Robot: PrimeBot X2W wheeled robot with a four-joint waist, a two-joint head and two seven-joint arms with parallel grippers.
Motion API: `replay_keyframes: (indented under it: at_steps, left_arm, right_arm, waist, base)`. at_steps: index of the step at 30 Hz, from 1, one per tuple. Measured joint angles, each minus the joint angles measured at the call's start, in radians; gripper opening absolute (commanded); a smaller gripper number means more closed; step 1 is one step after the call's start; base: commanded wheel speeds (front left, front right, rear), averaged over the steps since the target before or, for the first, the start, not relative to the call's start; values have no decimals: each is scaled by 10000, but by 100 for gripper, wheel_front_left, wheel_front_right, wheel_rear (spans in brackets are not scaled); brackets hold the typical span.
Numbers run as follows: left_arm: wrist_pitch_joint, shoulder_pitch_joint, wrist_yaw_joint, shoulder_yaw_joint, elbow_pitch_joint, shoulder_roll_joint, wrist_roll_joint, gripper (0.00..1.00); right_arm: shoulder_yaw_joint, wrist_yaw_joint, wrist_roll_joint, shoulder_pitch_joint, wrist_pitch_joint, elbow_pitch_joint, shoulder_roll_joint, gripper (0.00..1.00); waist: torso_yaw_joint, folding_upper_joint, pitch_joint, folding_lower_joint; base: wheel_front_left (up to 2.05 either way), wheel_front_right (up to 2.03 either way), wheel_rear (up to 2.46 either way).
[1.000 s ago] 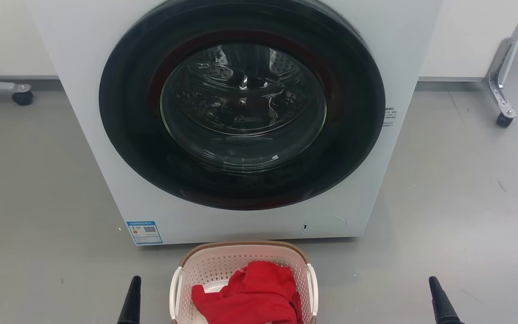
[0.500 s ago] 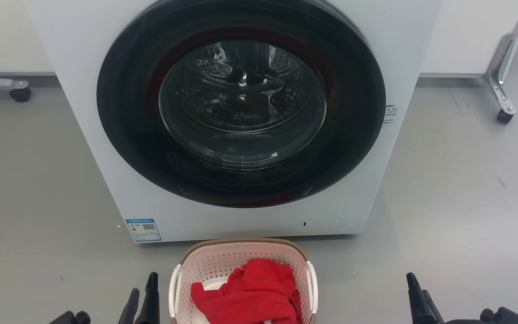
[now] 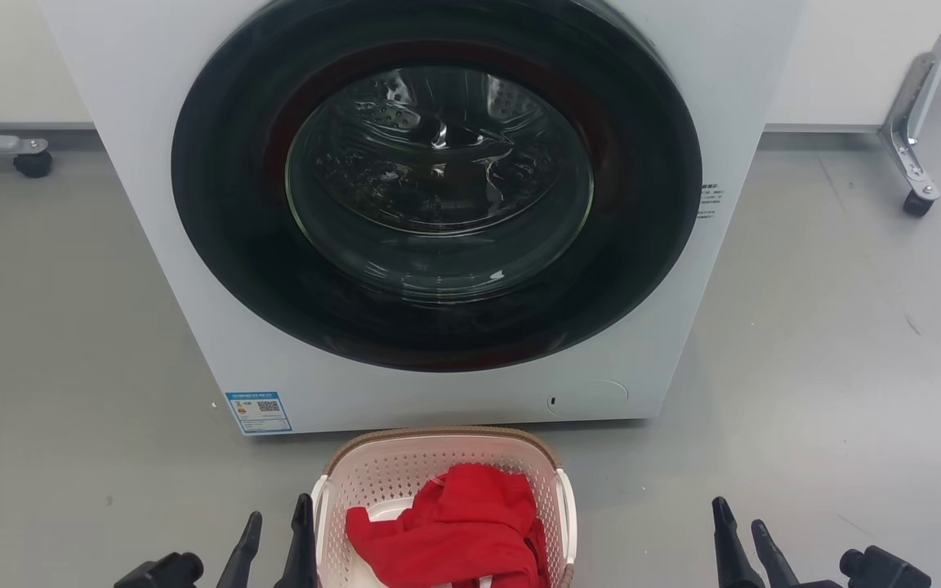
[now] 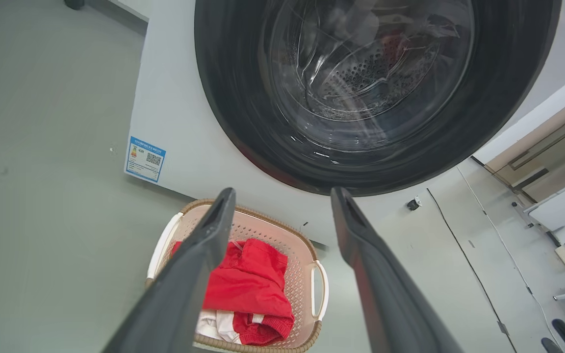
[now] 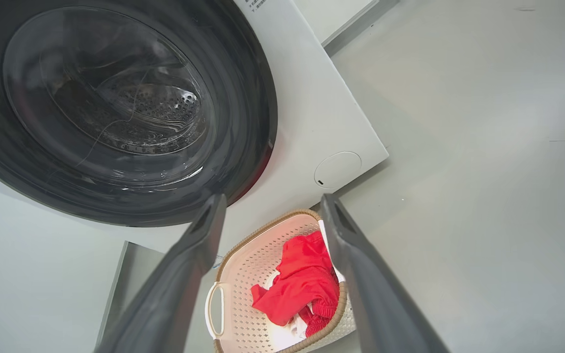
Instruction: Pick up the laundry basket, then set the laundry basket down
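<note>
The laundry basket (image 3: 393, 482) sits on the grey floor (image 3: 830, 343) between the robot's two grippers, with a red garment (image 3: 458, 527) heaped over white cloth (image 3: 385, 514) inside it. The left gripper (image 3: 278, 510) stands just beside the basket's left handle (image 3: 320, 510), its two dark fingers spread apart and holding nothing. Whether the inner finger touches the handle cannot be told. The right gripper (image 3: 737, 516), likewise spread and empty, stands well apart from the right handle (image 3: 570, 510). Just beyond the basket, ahead of both grippers' fingertips, rises a white washing machine (image 3: 136, 163). Its round glass door (image 3: 438, 171) is closed, and a blue label (image 3: 258, 411) marks the lower corner ahead of the left gripper.
</note>
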Motion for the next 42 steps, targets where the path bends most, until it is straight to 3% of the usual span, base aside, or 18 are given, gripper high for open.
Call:
replay_keyframes:
  at_steps: [38, 42]
  left_arm:
    - [-1404, 2, 963, -786, -63, -29, 5613, 100]
    - [-1404, 3, 963, -775, -44, -42, 5632, 100]
  right_arm:
    - [1475, -934, -5329, -144, -1400, 25, -6, 100]
    - [1488, -934, -5457, -144, -1402, 38, -6, 100]
  waist:
    - [-8, 0, 210, 0]
    - [-4, 0, 161, 0]
  base:
    - [0, 0, 0]
    - [0, 0, 0]
